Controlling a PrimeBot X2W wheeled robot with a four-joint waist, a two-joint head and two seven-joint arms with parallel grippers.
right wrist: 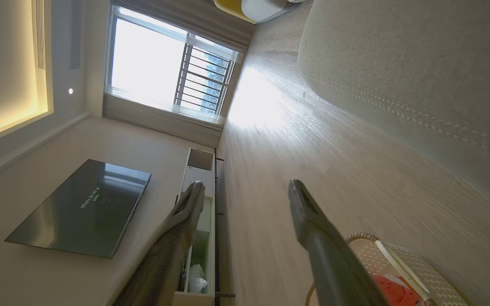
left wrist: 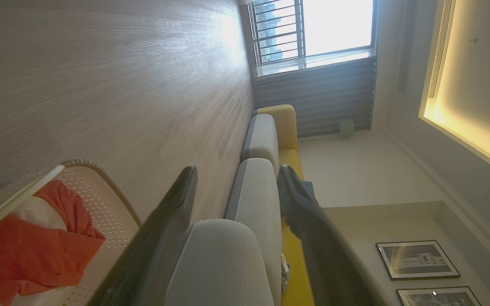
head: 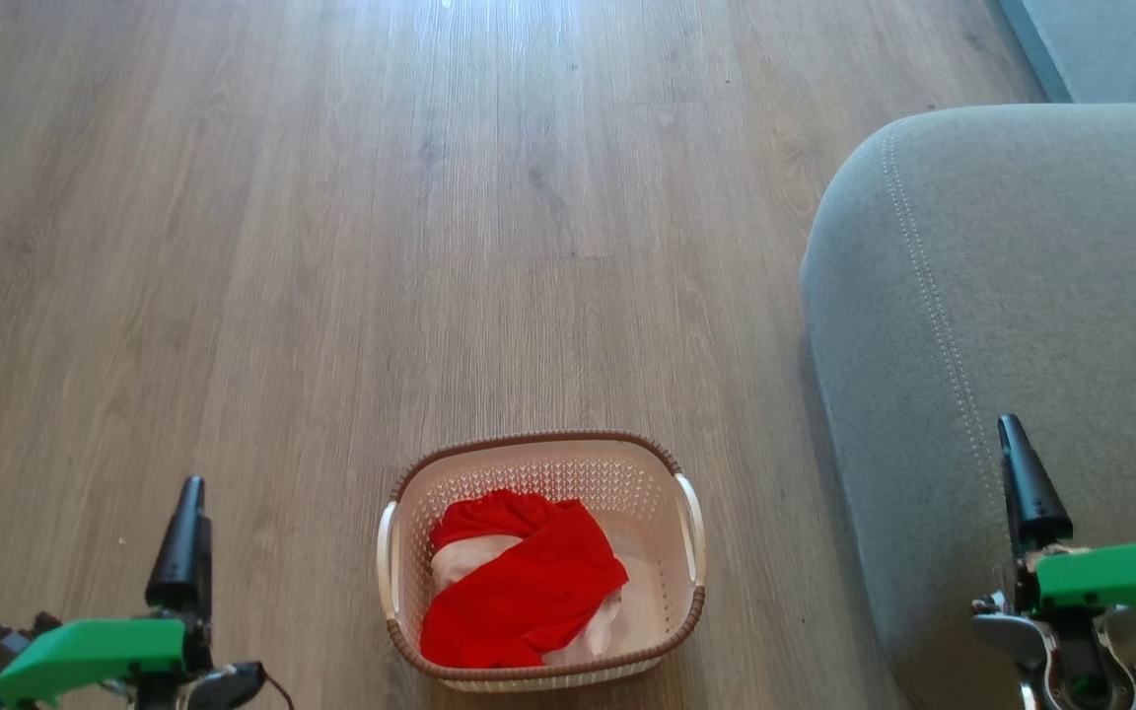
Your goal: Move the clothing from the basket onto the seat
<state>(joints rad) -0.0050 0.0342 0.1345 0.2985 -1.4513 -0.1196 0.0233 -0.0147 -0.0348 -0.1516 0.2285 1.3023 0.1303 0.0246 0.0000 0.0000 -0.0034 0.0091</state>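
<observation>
The cream perforated basket [head: 540,463] with a brown rim stands on the wooden floor at the lower middle of the head view. Red clothing [head: 527,587] with white parts lies bunched inside it. The grey seat [head: 1012,296] rises to the right of the basket. My left gripper [head: 191,498] hangs at the lower left, well left of the basket, open and empty. My right gripper [head: 1014,439] hovers at the lower right over the seat's front, also open and empty. In the left wrist view the open fingers [left wrist: 172,212] frame the seat [left wrist: 228,263], with basket [left wrist: 100,199] and clothing [left wrist: 32,255] at lower left.
Bare wood-look floor [head: 381,197] stretches ahead and to the left. Another grey cushion [head: 1110,44] lies at the far right corner. The right wrist view shows a wall television [right wrist: 83,208], a low cabinet [right wrist: 198,178] and a bright window [right wrist: 164,72].
</observation>
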